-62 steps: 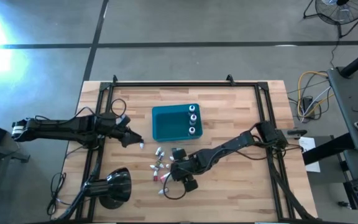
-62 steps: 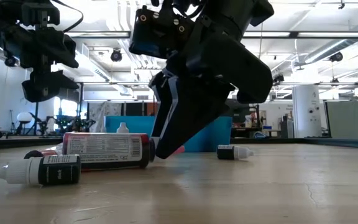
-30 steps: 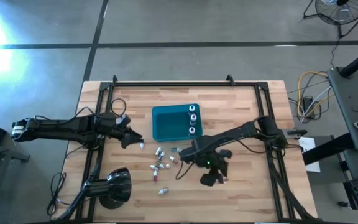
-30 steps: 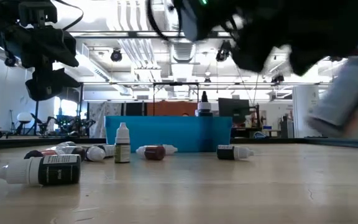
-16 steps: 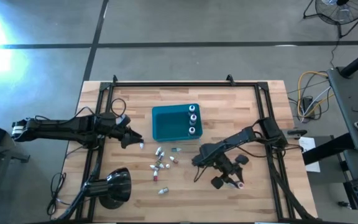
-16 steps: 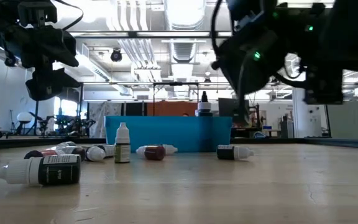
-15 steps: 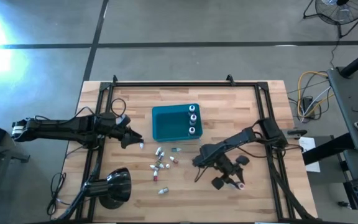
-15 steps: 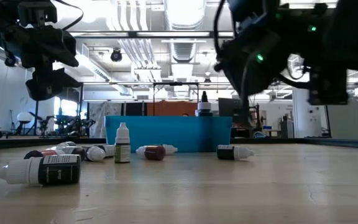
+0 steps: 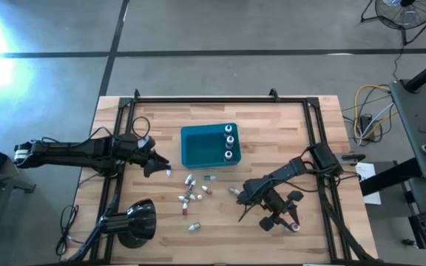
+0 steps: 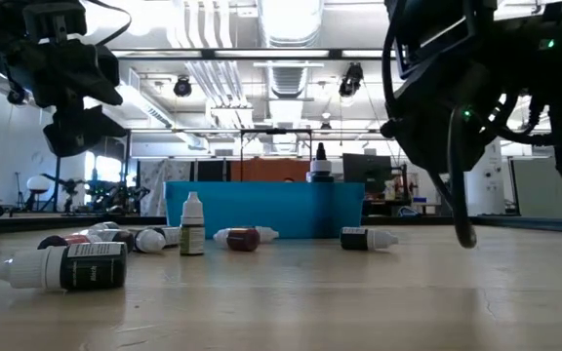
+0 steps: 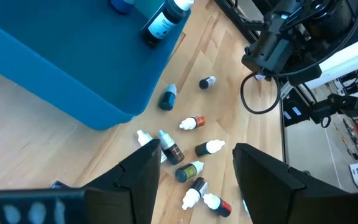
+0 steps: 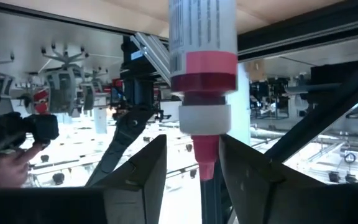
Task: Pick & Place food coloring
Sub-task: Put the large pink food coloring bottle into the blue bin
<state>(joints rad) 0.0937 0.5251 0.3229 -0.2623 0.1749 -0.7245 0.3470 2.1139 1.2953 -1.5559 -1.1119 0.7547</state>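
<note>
The teal bin (image 9: pixel 198 151) stands near the middle of the desk and holds three food coloring bottles (image 9: pixel 230 140), upright in a row along its right-hand wall. From table height, only one dark dropper tip shows above the rim. The rest of the bin's floor looks bare.

Just outside the bin, on the wood, lies a loose scatter of small bottles (image 9: pixel 191 193), most on their sides and one white-capped one upright. A single stray bottle (image 9: pixel 194 227) lies farther from the bin than the rest.

The right gripper (image 9: pixel 287 222) is well apart from the bin, toward the desk's right edge. Its fingers stand partly apart. A pink-banded bottle (image 9: pixel 295 227) with a white cap sits right at their tips, its nozzle pointing into the gap. It has moved along with the gripper, so it looks held rather than let go.

The left gripper (image 9: pixel 157 166) hangs near the bin's left side with its fingers partly open and nothing between them.
</note>
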